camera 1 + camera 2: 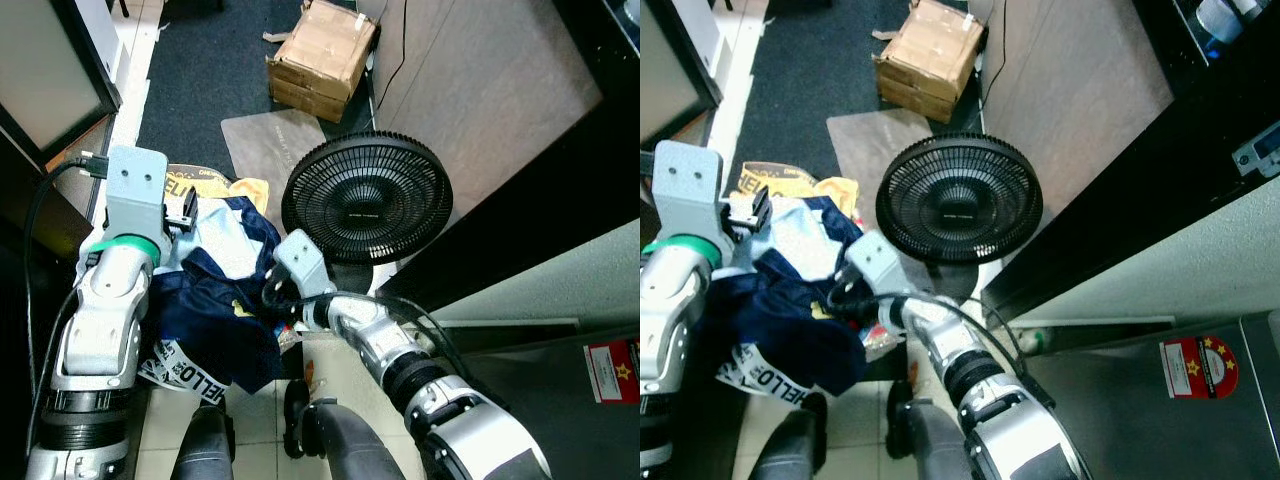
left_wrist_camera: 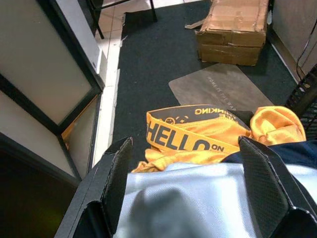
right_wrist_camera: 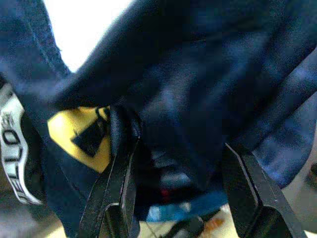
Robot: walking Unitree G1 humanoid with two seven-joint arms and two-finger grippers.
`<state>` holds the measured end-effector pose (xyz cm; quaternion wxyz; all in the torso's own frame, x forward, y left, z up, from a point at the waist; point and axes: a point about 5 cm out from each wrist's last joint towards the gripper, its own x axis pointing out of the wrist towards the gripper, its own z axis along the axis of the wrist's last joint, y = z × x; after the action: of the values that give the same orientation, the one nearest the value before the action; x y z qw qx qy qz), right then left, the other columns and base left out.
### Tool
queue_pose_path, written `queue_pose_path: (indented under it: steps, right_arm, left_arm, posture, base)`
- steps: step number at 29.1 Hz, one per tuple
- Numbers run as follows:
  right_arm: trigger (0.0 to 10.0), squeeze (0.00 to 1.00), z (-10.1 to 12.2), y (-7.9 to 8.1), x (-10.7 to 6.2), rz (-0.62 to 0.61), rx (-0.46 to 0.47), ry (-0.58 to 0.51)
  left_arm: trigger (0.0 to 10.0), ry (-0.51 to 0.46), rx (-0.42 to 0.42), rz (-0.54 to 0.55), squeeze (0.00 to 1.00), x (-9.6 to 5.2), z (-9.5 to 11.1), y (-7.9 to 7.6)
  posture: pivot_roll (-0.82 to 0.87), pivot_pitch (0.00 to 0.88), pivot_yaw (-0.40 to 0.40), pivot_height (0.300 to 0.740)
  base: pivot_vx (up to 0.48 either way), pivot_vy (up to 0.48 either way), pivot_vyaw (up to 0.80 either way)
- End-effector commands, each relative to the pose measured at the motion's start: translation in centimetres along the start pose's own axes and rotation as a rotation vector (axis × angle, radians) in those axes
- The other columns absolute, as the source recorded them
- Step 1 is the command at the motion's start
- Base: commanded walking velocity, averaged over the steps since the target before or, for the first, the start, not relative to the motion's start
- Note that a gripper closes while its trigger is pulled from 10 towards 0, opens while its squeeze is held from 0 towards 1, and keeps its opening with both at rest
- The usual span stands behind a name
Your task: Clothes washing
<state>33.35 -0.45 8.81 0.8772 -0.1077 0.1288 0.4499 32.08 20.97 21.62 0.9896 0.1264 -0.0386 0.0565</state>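
Still early, I'd say: I've got the clothes bundle (image 1: 225,300) bunched between both arms, above the floor beside the fan (image 1: 366,198). Left gripper (image 2: 195,186) spread wide over the pale top layer. Right gripper (image 3: 178,173) wide too, navy cloth between its fingers, not clamped. No washer visible, so carrying and loading remain.

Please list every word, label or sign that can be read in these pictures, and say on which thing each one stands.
"HELLO ON": black letters on the yellow garment.
"HELLO", seen partly: on the white band of the dark blue clothes.
Grey floor mat: a line of print, too small to read.
Red sticker with stars on the grey panel: text too blurred to read.
Black fan: centre label unreadable.
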Motion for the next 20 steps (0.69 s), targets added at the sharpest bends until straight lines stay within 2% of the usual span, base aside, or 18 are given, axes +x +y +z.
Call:
queue_pose_path:
  steps: [1,2,3,15,16,20]
  right_arm:
    - [4.2,0.00,-1.7,1.0,0.0,0.019,0.028,0.048]
    - [4.2,0.00,-1.7,1.0,0.0,0.019,0.028,0.048]
    - [0.0,0.00,-1.8,0.9,0.0,0.019,0.039,0.046]
    - [0.0,0.00,-1.9,0.0,-0.5,-0.005,0.086,0.020]
    - [0.0,0.00,-1.6,-0.8,-0.9,-0.028,0.094,-0.002]
    - [0.0,0.00,-1.1,-1.8,-1.3,-0.057,0.111,-0.042]
  left_arm:
    - [10.0,0.026,-0.007,0.001,0.00,-0.4,-0.7,-0.1]
    - [10.0,0.026,-0.007,0.001,0.00,-0.4,-0.7,-0.1]
    - [10.0,0.029,-0.006,0.004,0.00,-0.5,-0.6,0.0]
    - [10.0,0.043,-0.011,0.015,0.00,-0.6,-0.7,0.0]
    - [10.0,0.046,-0.014,0.015,0.00,-0.5,-0.8,-0.1]
    - [10.0,0.048,-0.016,0.014,0.00,-0.4,-0.8,-0.2]
  posture:
    - [0.11,0.343,-0.144,0.740]
    - [0.11,0.343,-0.144,0.740]
    - [0.11,0.343,-0.143,0.740]
    - [0.10,0.330,-0.141,0.740]
    - [0.09,0.322,-0.140,0.740]
    - [0.09,0.318,-0.140,0.740]
  base:
    - [0.000,0.000,0.00]
    - [0.000,0.000,0.00]
    - [0.000,0.000,0.00]
    - [0.000,0.000,0.00]
    - [0.000,0.000,0.00]
    - [0.000,0.000,0.00]
